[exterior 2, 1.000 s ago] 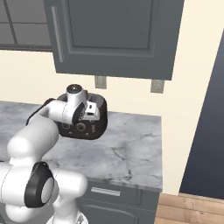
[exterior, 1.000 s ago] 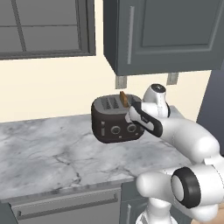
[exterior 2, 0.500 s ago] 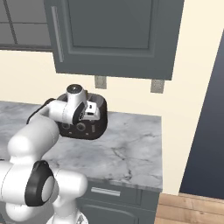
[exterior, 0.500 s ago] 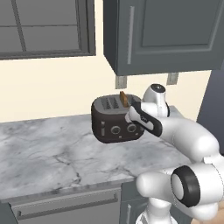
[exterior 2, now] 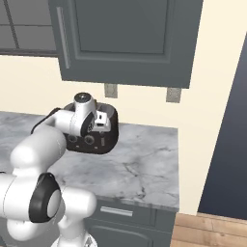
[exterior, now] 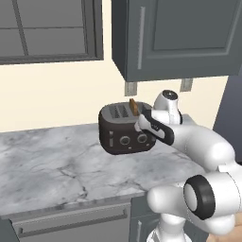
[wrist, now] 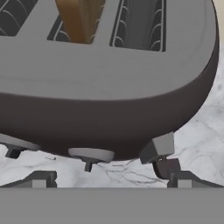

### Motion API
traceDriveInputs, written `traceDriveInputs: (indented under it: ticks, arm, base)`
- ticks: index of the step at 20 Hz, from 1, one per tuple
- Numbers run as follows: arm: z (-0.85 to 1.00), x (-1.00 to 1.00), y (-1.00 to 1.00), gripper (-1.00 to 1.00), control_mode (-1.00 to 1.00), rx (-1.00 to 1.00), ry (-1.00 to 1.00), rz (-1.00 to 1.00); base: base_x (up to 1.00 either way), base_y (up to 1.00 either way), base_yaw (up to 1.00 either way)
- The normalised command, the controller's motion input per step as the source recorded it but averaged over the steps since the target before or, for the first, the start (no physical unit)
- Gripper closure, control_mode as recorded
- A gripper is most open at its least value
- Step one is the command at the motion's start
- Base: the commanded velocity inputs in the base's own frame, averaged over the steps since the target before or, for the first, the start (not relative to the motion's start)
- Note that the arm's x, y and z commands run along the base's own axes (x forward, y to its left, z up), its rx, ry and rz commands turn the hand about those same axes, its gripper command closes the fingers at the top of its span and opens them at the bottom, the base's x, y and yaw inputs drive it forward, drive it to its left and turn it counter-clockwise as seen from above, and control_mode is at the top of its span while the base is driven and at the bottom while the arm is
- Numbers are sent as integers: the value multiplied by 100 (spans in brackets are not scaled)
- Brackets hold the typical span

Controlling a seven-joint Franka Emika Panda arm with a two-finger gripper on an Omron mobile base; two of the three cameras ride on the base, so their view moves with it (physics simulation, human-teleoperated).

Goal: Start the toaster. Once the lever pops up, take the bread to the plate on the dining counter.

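Note:
The dark glossy toaster point(exterior: 125, 130) stands on the marble counter by the wall, also seen as the toaster point(exterior 2: 108, 137) from the right. A tan bread point(exterior: 134, 107) slice stands up out of one top slot; in the hand view the bread point(wrist: 81, 17) is at the top. My gripper point(exterior: 142, 124) hovers at the toaster's front right corner, just above and in front of it. In the hand view my gripper point(wrist: 111, 180) is open and holds nothing. A small lever point(wrist: 158, 147) tab juts from the toaster's front, just above my right fingertip point(wrist: 183, 179). The plate and the dining counter are out of view.
The grey-white marble counter point(exterior: 52, 165) runs left of the toaster, with free top to the right as well point(exterior 2: 144, 164). Dark upper cabinets point(exterior: 175, 38) hang above. Two wall outlets point(exterior 2: 111, 90) sit behind the toaster. A dishwasher front point(exterior: 71, 222) lies below.

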Motion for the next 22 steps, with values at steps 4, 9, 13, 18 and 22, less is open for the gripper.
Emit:
traceDriveInputs:
  ticks: [4, 9, 13, 18, 22]
  arm:
    - [0, 8, 0, -100, -100, 0, 0, 0]
    - [0, 6, 0, -100, -100, 0, 0, 0]
    - [0, 0, 0, -100, -100, 0, 0, 0]
    - [-1, 0, 0, -100, -100, 0, 0, 0]
    - [-4, 0, 0, -100, -100, 0, 0, 0]
  base:
    - [0, 0, 0]
    - [0, 0, 0]
    - [0, 0, 0]
    - [0, 0, 0]
    - [0, 0, 0]
